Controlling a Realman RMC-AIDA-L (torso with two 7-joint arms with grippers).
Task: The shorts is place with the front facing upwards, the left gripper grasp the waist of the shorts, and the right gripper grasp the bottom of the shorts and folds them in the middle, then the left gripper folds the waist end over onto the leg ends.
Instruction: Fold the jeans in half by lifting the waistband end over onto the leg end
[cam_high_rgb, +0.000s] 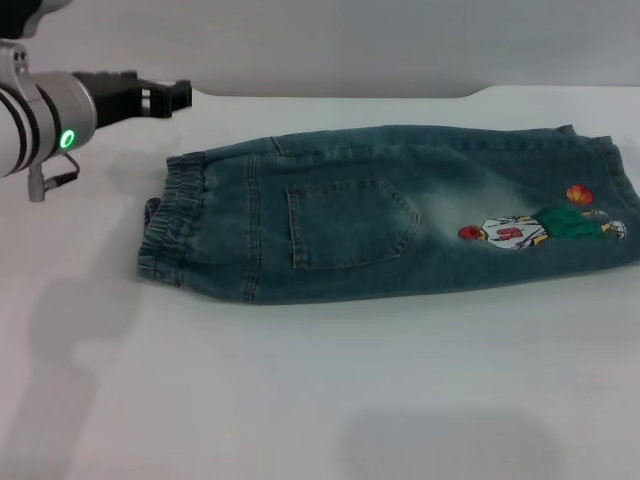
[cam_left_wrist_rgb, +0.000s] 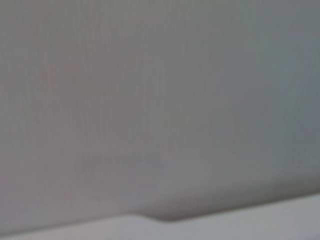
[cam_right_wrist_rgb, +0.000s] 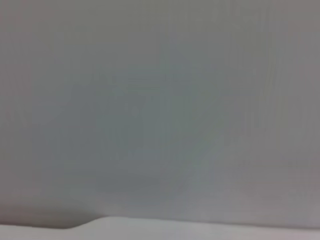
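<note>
The blue denim shorts (cam_high_rgb: 390, 215) lie flat on the white table (cam_high_rgb: 300, 400), folded lengthwise. The elastic waist (cam_high_rgb: 165, 225) is at the left and the leg ends (cam_high_rgb: 610, 190) at the right. A pocket (cam_high_rgb: 350, 225) faces up, and a cartoon print (cam_high_rgb: 545, 225) sits near the leg ends. My left gripper (cam_high_rgb: 168, 98) hovers above the table's far left, behind and to the left of the waist, open and holding nothing. The right gripper is out of view. Both wrist views show only a grey surface and a white edge.
Bare white table surrounds the shorts in front and to the left. The table's far edge (cam_high_rgb: 400, 97) runs just behind the shorts, with a grey wall beyond it.
</note>
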